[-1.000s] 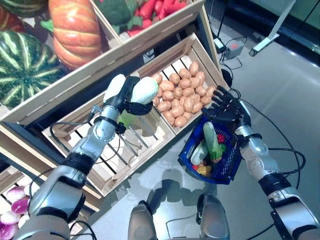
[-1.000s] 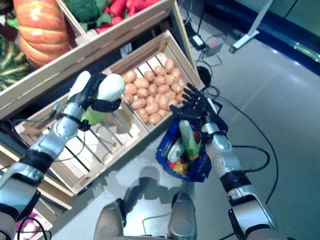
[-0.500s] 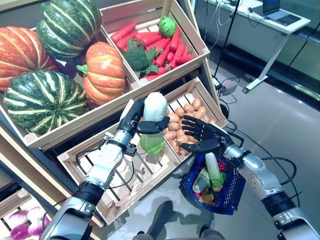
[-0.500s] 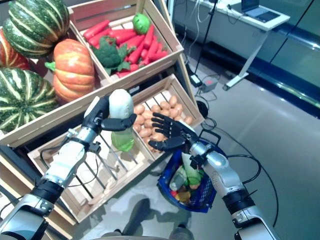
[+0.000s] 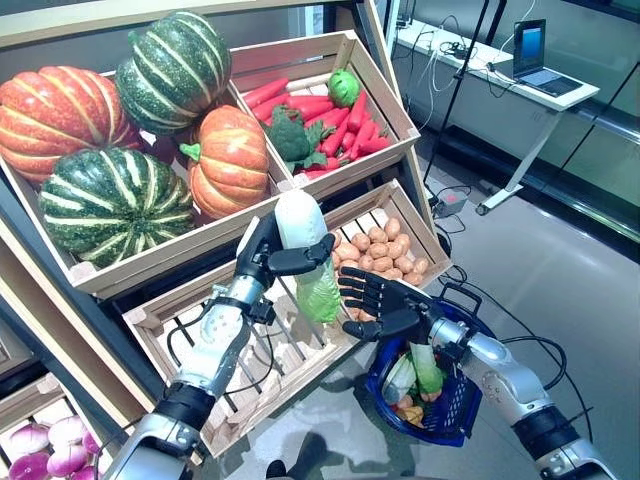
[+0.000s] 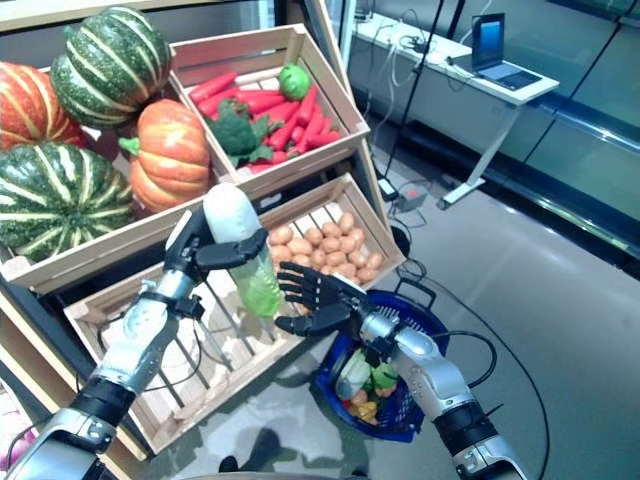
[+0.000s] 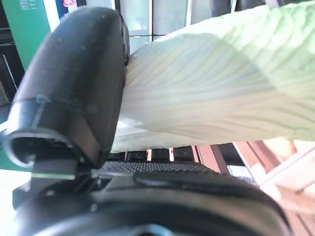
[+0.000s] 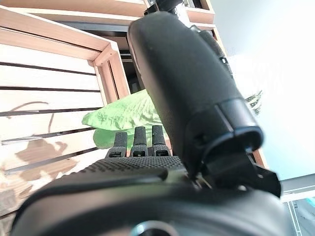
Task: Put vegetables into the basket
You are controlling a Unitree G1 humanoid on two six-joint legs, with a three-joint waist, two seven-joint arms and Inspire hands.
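Note:
My left hand [image 5: 260,252] is shut on a long cabbage [image 5: 302,245] with a white stalk and green leaves, and holds it upright in front of the wooden stand. Its thumb [image 7: 74,88] presses on the pale leaves [image 7: 206,88]. My right hand [image 5: 378,306] is open with its fingers spread, just right of the cabbage's green end [image 8: 123,120] and close to it. The blue basket [image 5: 452,415] stands on the floor below and right of the right hand. In it lie a green-and-white leafy vegetable [image 5: 427,366], a pale one [image 5: 399,377] and small yellow pieces.
The wooden stand [image 5: 330,175] of slanted crates runs across the left and back. A slatted lower crate [image 5: 250,360] lies under the left arm. A white desk [image 5: 500,85] with a laptop stands at the back right, across grey floor [image 5: 570,260].
The camera has tilted up. My left hand has lifted the cabbage higher. My right hand has risen from the basket's rim and reached towards the cabbage.

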